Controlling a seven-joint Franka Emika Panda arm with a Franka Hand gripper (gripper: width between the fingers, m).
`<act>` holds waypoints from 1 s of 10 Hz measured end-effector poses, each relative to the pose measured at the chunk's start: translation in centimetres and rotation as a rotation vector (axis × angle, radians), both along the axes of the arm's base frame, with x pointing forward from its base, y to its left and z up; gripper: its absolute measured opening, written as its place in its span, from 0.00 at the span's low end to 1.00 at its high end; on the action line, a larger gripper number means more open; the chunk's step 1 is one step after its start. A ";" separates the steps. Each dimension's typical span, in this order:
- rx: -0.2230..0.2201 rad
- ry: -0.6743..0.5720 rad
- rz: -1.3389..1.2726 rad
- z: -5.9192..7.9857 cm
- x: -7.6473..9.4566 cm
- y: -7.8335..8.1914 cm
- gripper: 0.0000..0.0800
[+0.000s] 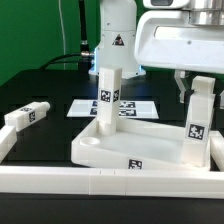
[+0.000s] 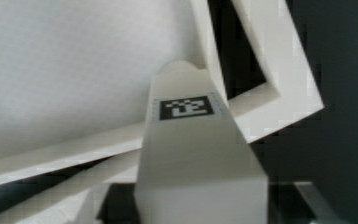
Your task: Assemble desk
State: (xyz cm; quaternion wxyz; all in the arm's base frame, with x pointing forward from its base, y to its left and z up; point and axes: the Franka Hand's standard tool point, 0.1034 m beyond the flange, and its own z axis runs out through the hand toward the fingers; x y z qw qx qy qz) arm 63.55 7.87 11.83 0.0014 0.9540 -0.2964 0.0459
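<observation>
The fingers [image 1: 183, 95] clamp narrowly on an upright leg [image 1: 199, 120], its foot at a corner of the panel [image 1: 120, 150] just below them. Farther off, a second leg [image 1: 109, 95] stands in another corner. A third leg [image 1: 28, 115] lies well apart on the tabletop [image 1: 40, 90].

White rounded arm [image 1: 118, 15] bearing 1 dark triangular sticker [image 1: 117, 41], a boxy white wrist housing [image 1: 180, 45] and grey fingers [image 1: 181, 88].

My bench [image 1: 45, 92] is black, framed by long white rails [image 1: 100, 183]. Directly on it lie the white desk panel [image 1: 105, 155], the marker board [image 1: 84, 106] behind it, and one loose leg [image 1: 27, 116] toward the exterior view's left.
</observation>
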 end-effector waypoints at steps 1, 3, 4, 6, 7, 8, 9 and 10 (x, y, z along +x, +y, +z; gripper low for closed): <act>-0.004 0.005 -0.069 0.0 -0.1 -0.6 0.38; -0.018 0.013 -0.123 0.0 -0.2 -1.3 0.38; -0.018 0.013 -0.123 0.0 -0.2 -1.3 0.38; -0.017 0.013 -0.108 0.2 -0.3 -1.3 0.61; -0.009 0.012 -0.086 1.1 -0.9 -1.3 0.77; 0.003 0.015 -0.073 2.0 -2.0 -1.5 0.80; 0.013 0.015 -0.034 2.9 -2.8 -2.5 0.80; 0.017 0.010 -0.002 3.8 -3.2 -4.4 0.81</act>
